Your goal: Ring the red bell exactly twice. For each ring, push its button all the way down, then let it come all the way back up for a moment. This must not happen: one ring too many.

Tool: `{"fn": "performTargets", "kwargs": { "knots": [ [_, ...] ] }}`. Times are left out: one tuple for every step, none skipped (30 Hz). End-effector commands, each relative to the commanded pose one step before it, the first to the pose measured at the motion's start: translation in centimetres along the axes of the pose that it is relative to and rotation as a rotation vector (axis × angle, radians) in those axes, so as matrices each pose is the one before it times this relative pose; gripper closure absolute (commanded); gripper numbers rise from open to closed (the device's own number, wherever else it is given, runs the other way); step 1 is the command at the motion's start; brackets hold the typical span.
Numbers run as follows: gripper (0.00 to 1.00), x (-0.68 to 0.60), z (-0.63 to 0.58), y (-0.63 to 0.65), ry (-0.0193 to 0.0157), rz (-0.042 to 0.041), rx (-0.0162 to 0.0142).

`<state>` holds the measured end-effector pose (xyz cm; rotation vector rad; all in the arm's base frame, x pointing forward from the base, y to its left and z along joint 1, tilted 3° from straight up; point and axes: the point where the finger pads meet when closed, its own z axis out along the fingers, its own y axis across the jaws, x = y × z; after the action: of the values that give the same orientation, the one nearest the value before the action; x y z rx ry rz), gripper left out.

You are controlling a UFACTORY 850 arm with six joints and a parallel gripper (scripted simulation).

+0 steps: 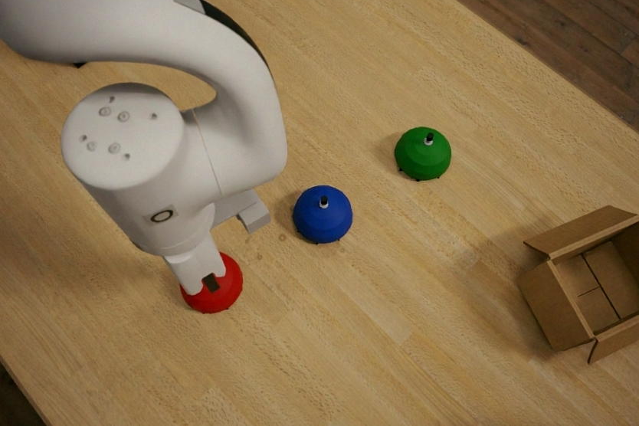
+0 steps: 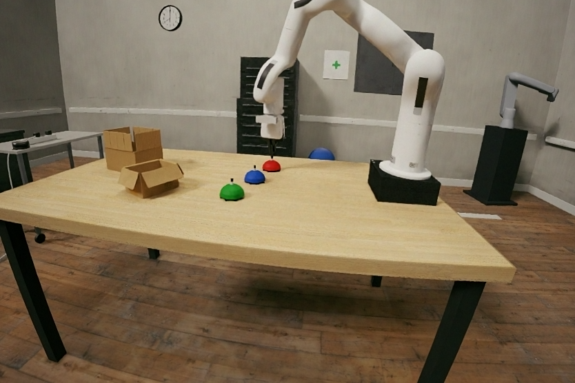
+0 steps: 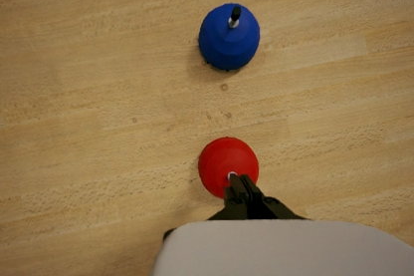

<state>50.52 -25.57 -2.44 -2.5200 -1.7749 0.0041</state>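
The red bell (image 1: pixel 226 287) (image 2: pixel 271 166) (image 3: pixel 224 161) stands on the table at the near end of a row of three bells. My gripper (image 1: pixel 210 283) (image 2: pixel 271 154) (image 3: pixel 238 188) is shut and empty. It points straight down, and its closed fingertips rest on the top centre of the red bell. The fingertips hide the bell's button; in the wrist view only a bit of its white collar shows beside them.
A blue bell (image 1: pixel 322 214) (image 2: pixel 254 176) (image 3: pixel 229 36) and a green bell (image 1: pixel 422 152) (image 2: pixel 231 191) stand in line beyond the red one, buttons up. An open cardboard box (image 1: pixel 583 281) (image 2: pixel 149 177) lies on the table, with a second box (image 2: pixel 132 145) behind it.
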Motion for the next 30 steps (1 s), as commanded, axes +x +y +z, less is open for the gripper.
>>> {"fn": "performTargets", "kwargs": {
  "knots": [
    [1.00, -0.012, 0.241, 0.112, -0.00024, -0.00002, -0.00219],
    [1.00, 0.000, 0.047, 0.000, 0.00000, 0.00000, 0.00000],
    [1.00, 0.000, 0.038, 0.000, 0.00000, 0.00000, 0.00000],
    [1.00, 0.000, 0.030, 0.000, 0.00000, 0.00000, 0.00000],
    [1.00, 0.000, 0.022, 0.000, 0.00000, 0.00000, 0.00000],
    [1.00, 0.000, 0.000, 0.000, 0.00000, 0.00000, 0.00000],
    [1.00, 0.000, 0.000, 0.000, 0.00000, 0.00000, 0.00000],
    [1.00, 0.000, 0.015, 0.000, 0.00000, 0.00000, 0.00000],
    [1.00, 0.000, 0.010, 0.000, 0.00000, 0.00000, 0.00000],
    [1.00, 0.000, 0.005, 0.000, 0.00000, 0.00000, 0.00000],
    [1.00, 0.000, 0.002, 0.000, 0.00000, 0.00000, 0.00000],
    [1.00, 0.000, 0.000, 0.000, 0.00000, 0.00000, 0.00000],
    [1.00, 0.000, 0.000, 0.000, 0.00000, 0.00000, 0.00000],
    [1.00, 0.000, 0.000, 0.000, 0.00000, 0.00000, 0.00000],
    [1.00, 0.000, 0.000, 0.000, 0.00000, 0.00000, 0.00000],
    [1.00, 0.000, 0.000, 0.000, 0.00000, 0.00000, 0.00000],
    [1.00, 0.000, 0.000, 0.000, 0.00000, 0.00000, 0.00000],
    [1.00, 0.000, 0.000, 0.000, 0.00000, 0.00000, 0.00000],
    [1.00, 0.000, 0.000, 0.000, 0.00000, 0.00000, 0.00000],
    [1.00, 0.000, 0.000, 0.000, 0.00000, 0.00000, 0.00000],
    [1.00, 0.000, 0.000, 0.000, 0.00000, 0.00000, 0.00000],
    [1.00, 0.000, 0.003, 0.000, 0.00000, 0.00000, 0.00000],
    [1.00, 0.000, 0.000, 0.000, 0.00000, 0.00000, 0.00000],
    [1.00, 0.000, 0.000, 0.000, 0.00000, 0.00000, 0.00000],
    [1.00, 0.000, 0.017, 0.000, 0.00000, 0.00000, 0.00000],
    [1.00, 0.000, 0.039, 0.000, 0.00000, 0.00000, 0.00000],
    [1.00, 0.000, 0.064, 0.000, 0.00000, 0.00000, 0.00000],
    [1.00, 0.000, 0.088, 0.000, 0.00000, 0.00000, 0.00000],
    [1.00, 0.000, 0.108, 0.000, 0.00000, 0.00000, 0.00000],
    [1.00, 0.000, 0.121, 0.000, 0.00000, 0.00000, 0.00000]
  ]
}}
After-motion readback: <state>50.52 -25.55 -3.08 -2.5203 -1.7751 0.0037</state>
